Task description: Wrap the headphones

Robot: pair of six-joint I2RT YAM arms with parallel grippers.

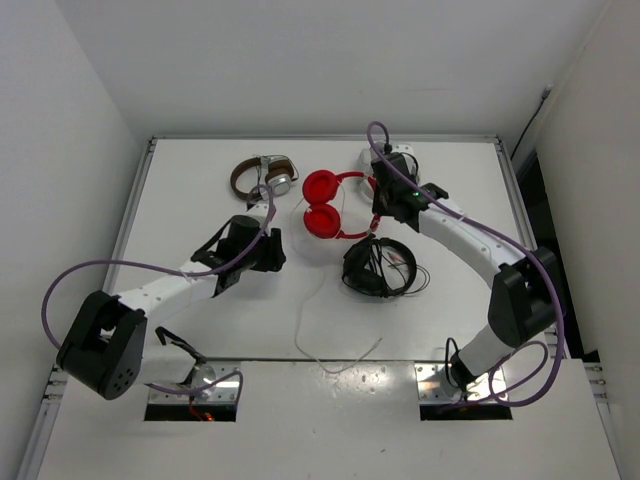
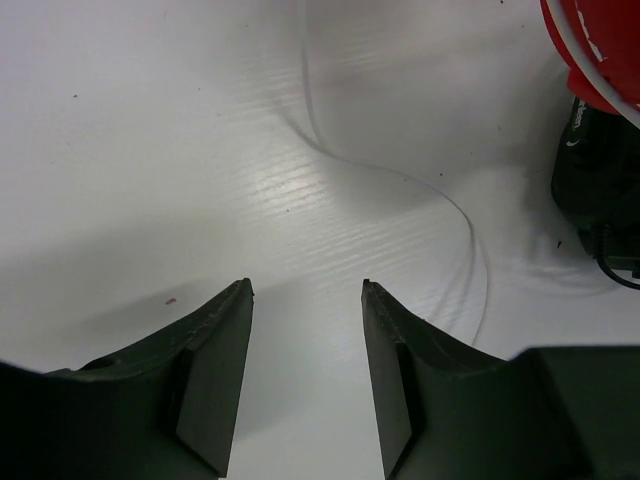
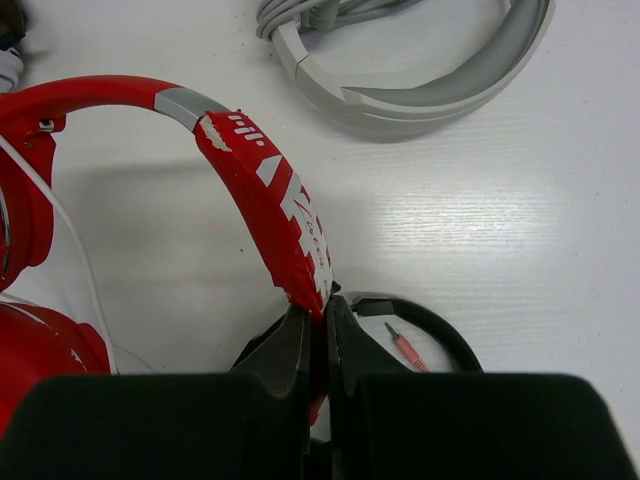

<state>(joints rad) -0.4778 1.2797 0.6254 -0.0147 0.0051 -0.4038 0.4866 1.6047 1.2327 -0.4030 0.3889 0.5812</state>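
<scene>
Top view: the red headphones (image 1: pixel 330 205) lie toward the far edge of the desk (image 1: pixel 180 200), with the right end effector (image 1: pixel 385 212) at their headband. The left end effector (image 1: pixel 268 250) is nearer the desk's middle, apart from them.

Left wrist: released and empty, with the white cable (image 2: pixel 400 178) ahead.

Right wrist: clenched on the red headband (image 3: pixel 270 190).

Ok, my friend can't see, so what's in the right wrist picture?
The right gripper pinches the headband of the red headphones on a white table. Grey headphones lie at the top, and part of black headphones shows at the lower right.
</scene>
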